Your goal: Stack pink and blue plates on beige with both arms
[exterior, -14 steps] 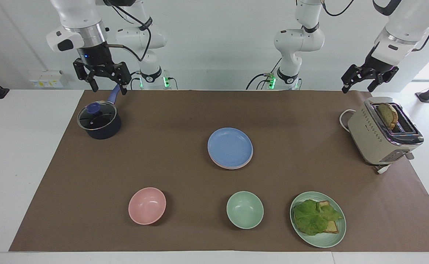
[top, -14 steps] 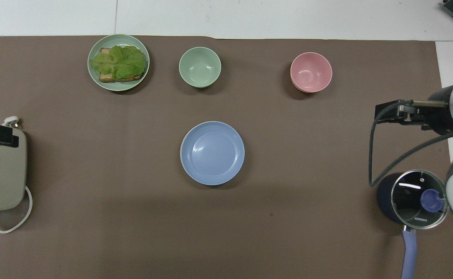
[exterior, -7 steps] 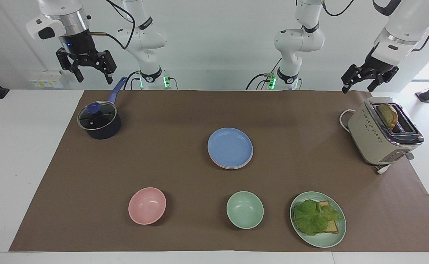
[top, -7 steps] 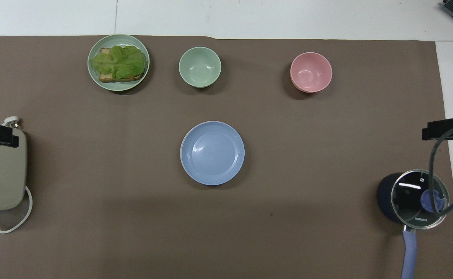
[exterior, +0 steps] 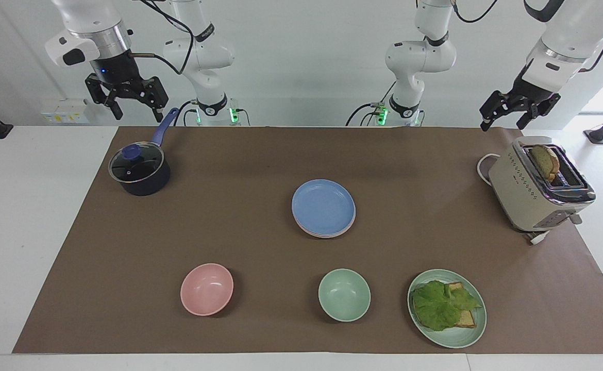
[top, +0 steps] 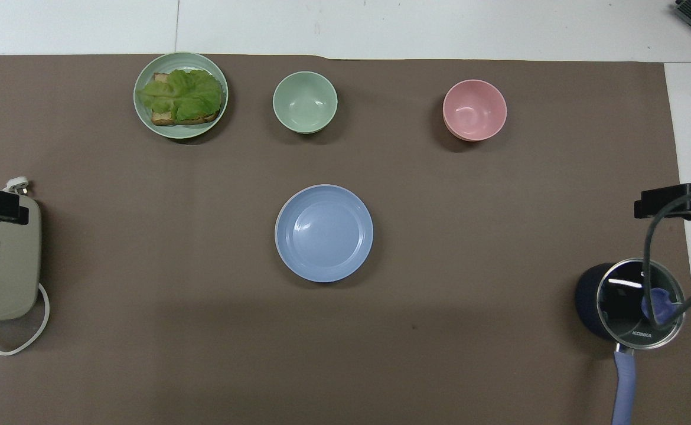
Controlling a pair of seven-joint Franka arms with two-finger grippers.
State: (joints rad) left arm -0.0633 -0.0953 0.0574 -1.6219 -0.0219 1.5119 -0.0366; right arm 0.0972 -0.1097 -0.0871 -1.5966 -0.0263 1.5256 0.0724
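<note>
Plate stack, blue plate (exterior: 323, 206) uppermost, at frame centre. Right tool (exterior: 127, 102) upper left, left tool (exterior: 507, 114) upper right: both open, empty.

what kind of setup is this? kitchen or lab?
Likely a lab bench staged as a kitchen: two white arms, right gripper and left gripper, stand at a white table with a brown mat. On it sit a toaster, a lidded saucepan and stacked plates.

2 white jointed arms w/ silver wrist rings, black cables, green base lights; black end effectors: left end effector (exterior: 505, 112), right end effector (exterior: 128, 98).
</note>
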